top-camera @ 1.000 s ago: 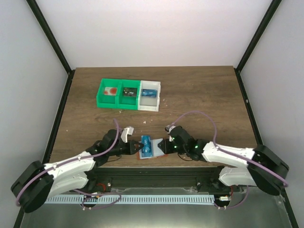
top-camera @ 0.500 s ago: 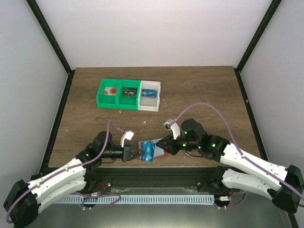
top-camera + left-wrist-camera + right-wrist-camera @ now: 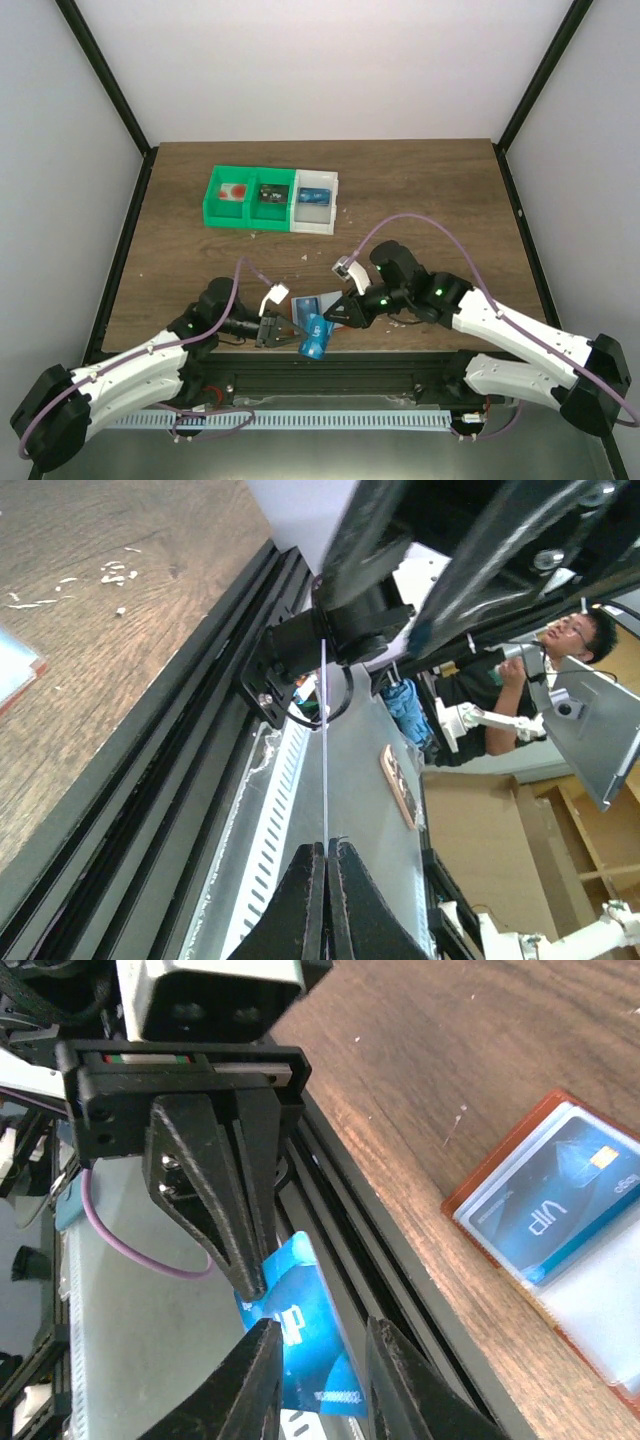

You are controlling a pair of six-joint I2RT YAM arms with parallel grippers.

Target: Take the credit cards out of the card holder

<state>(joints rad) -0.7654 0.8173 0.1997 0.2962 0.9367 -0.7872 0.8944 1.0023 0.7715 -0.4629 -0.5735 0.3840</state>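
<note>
My left gripper (image 3: 291, 331) is shut on one end of a blue credit card (image 3: 317, 338) and holds it over the table's front edge. In the left wrist view the card (image 3: 325, 740) shows edge-on as a thin line out of the closed gripper (image 3: 326, 846). The orange-brown card holder (image 3: 312, 302) lies open on the wood; another blue card (image 3: 548, 1212) sits in its pocket (image 3: 600, 1290). My right gripper (image 3: 322, 1326) is open, its fingers (image 3: 262, 1380) either side of the held card (image 3: 300, 1345) without gripping it, just beside the holder (image 3: 336, 312).
A green bin (image 3: 245, 196) and a white bin (image 3: 317, 201) holding a blue card stand at the back left. The black frame rails (image 3: 400, 1260) run along the table's front edge beneath the held card.
The left gripper has drawn the blue card off the holder toward the front edge and tilted it. The right gripper has come off the holder and stands open by the card.
</note>
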